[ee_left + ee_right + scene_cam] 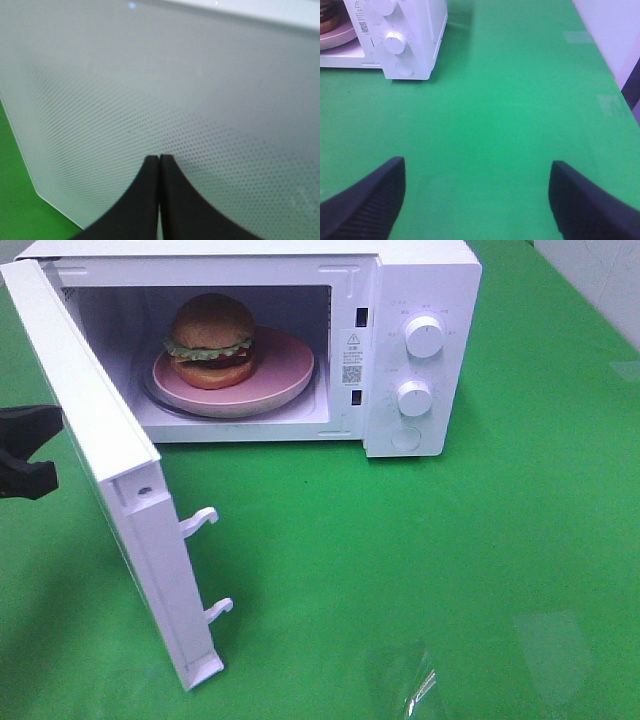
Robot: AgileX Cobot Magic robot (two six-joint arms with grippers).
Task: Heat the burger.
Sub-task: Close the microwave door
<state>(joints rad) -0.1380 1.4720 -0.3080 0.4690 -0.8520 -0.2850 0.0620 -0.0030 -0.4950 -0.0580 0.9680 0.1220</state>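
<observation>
DOOR AJAR, LUNCH WAITING: The burger (210, 340) sits on the pink plate (290, 375) inside the microwave (430, 280), whose door (95, 430) stands swung out toward the near left. The risk lies in the closing. My left gripper (159, 161), shut tight with nothing between its tips, faces only a smooth dotted panel. A push off the square could skid along that panel or leave the latch hooks (200, 520) short of their slots. Too hard a shove could slide the whole oven across the green bench (520, 100). My left arm comes in from the left, its gripper pointed at the door's outer face. Whether the tips touch the door, the blurred wrist view does not let me say. My right gripper (477, 172) hangs high over the bench, near and right of the microwave, spread wide and holding nothing.
</observation>
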